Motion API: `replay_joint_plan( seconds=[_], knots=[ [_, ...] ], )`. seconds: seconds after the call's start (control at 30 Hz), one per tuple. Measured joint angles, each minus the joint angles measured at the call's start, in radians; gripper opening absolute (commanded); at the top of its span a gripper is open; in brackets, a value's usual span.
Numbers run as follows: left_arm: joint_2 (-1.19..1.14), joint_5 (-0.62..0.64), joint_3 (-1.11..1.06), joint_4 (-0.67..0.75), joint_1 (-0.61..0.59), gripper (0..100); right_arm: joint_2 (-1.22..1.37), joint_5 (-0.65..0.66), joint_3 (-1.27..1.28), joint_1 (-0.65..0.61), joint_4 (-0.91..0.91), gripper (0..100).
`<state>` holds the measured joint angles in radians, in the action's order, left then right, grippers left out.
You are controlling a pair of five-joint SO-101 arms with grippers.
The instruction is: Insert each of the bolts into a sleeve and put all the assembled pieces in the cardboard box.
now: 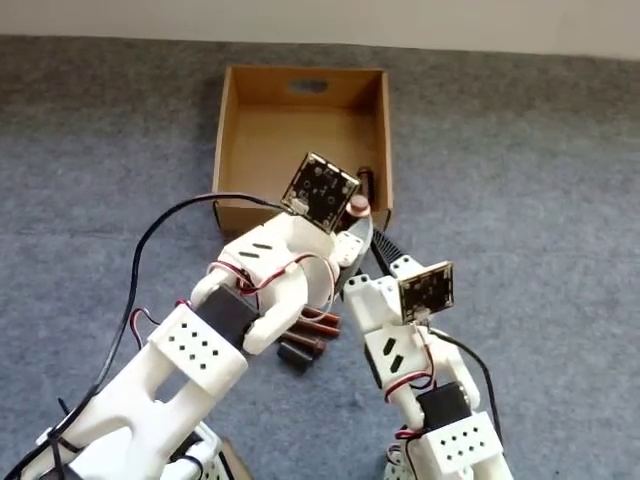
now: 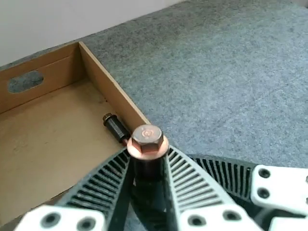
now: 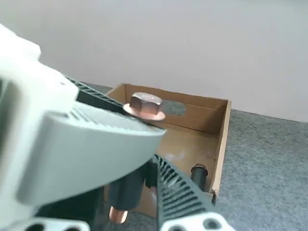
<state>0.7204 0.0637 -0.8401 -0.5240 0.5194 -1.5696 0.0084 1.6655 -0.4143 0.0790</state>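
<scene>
Left tool (image 2: 147, 156) clamped on bolt (image 2: 147, 139) | right tool (image 1: 380, 255): clamped on the same piece | cardboard box (image 2: 111, 87) behind, assembled piece (image 2: 115, 126) inside

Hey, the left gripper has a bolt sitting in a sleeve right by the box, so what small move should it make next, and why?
Probably leave the piece in the right gripper, and open and back away the left one. It is shut on the sleeve, and the bolt head sits on top, so the piece looks assembled. But it hangs at the box's near corner, not clearly over the floor.

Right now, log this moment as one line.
left gripper: shut on bolt in sleeve | position: by cardboard box corner | box contents: one assembled piece
</scene>
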Motion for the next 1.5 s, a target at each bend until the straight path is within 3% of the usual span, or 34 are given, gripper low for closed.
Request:
replay_joint_plan(
  seconds=[0.4, 0.63, 1.0, 1.3, 1.5],
  knots=[
    [0.011, -0.002, -0.029, 0.002, -0.005, 2, 0.000, 0.000, 0.000, -0.002, 0.000, 0.5],
    [0.002, -0.002, -0.006, -0.005, -0.012, 20, 0.000, 0.000, 0.000, 0.002, 0.000, 0.5],
    [0.017, -0.003, -0.003, -0.014, -0.034, 20, 0.000, 0.000, 0.000, 0.002, 0.000, 0.5],
    [0.348, -0.006, -0.112, -0.046, -0.037, 20, 0.000, 0.002, 0.000, 0.002, 0.000, 0.5],
    [0.578, -0.006, -0.210, -0.046, -0.138, 18, 0.000, 0.002, 0.005, 0.002, 0.000, 0.5]
  ],
)
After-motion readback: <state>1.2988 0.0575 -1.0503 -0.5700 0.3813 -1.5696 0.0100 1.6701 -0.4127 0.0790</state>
